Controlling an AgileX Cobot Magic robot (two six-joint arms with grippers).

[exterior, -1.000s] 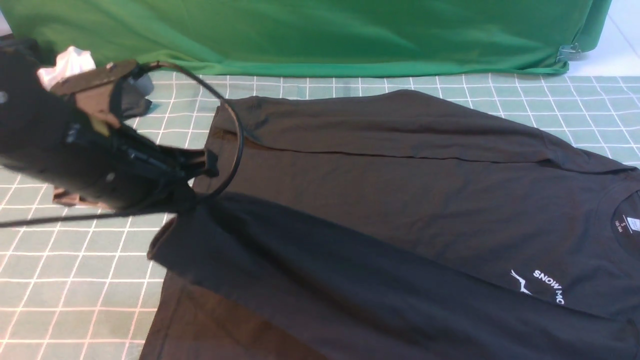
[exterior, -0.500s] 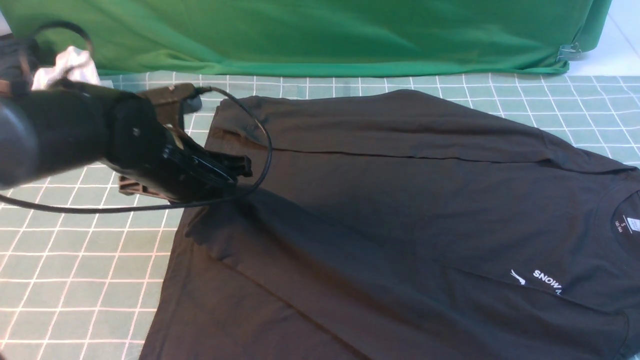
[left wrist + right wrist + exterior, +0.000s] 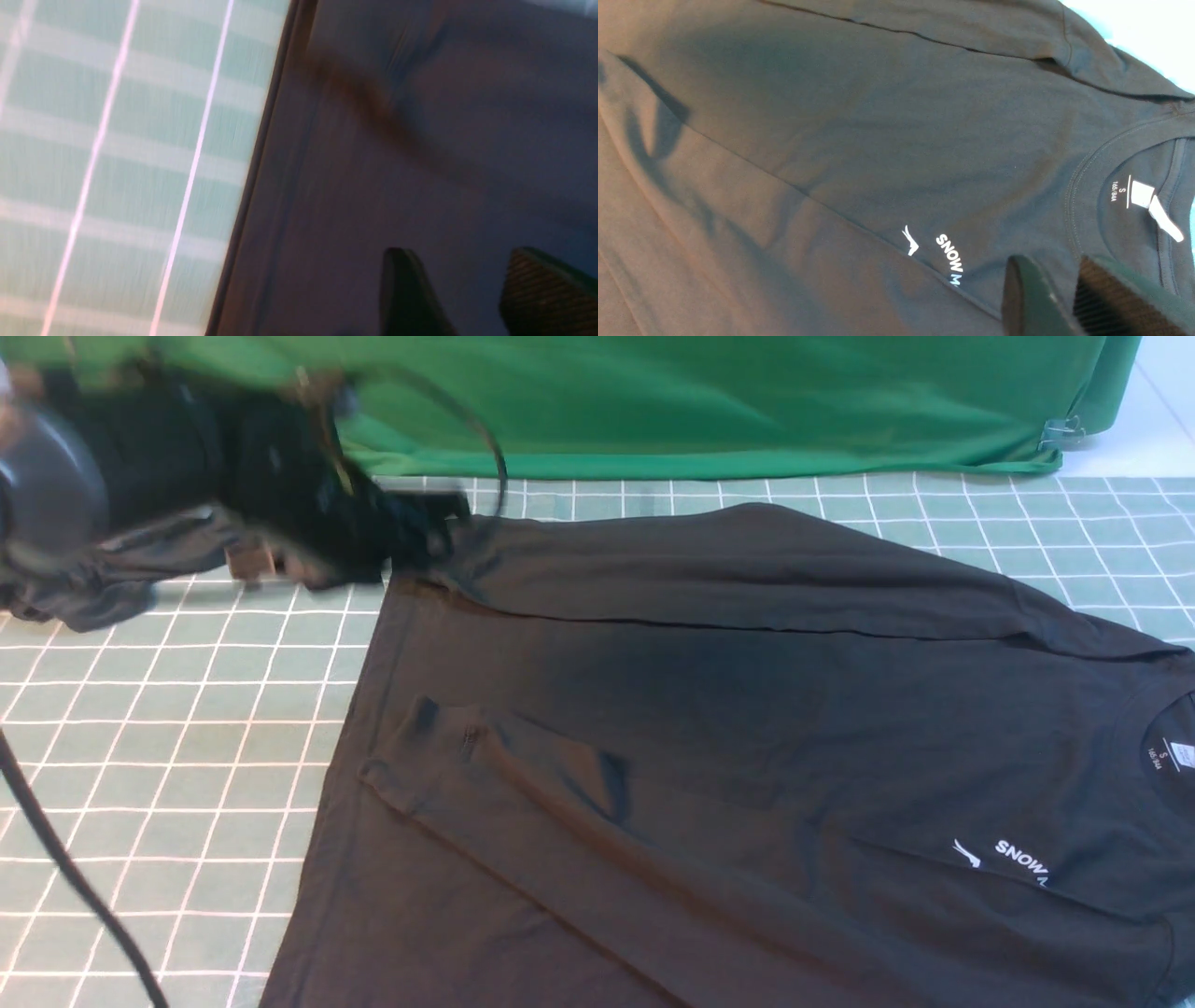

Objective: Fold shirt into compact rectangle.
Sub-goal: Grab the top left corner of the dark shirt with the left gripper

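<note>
The black shirt (image 3: 747, 709) lies spread on the gridded mat (image 3: 168, 784), collar to the right, with its white chest print (image 3: 1018, 863) and neck label (image 3: 1181, 756) showing. Both sleeves are folded over the body, and the near sleeve's cuff (image 3: 401, 775) lies loose at the left. My left gripper (image 3: 434, 523) is blurred above the shirt's far left corner. Its jaws stand open and empty over the shirt's hem (image 3: 261, 186) in the left wrist view (image 3: 460, 254). My right gripper (image 3: 1052, 263) hovers open above the cloth between the print (image 3: 950, 259) and the collar (image 3: 1083, 186), out of the front view.
A green cloth (image 3: 653, 401) hangs along the mat's far edge, held by a metal clip (image 3: 1060, 432) at the right. A dark grey garment (image 3: 93, 579) lies crumpled at the far left under my left arm. A black cable (image 3: 75, 887) crosses the near left corner.
My left gripper opened and let the near sleeve go; the sleeve now lies flat across the shirt. The left arm swung to the far left corner.
</note>
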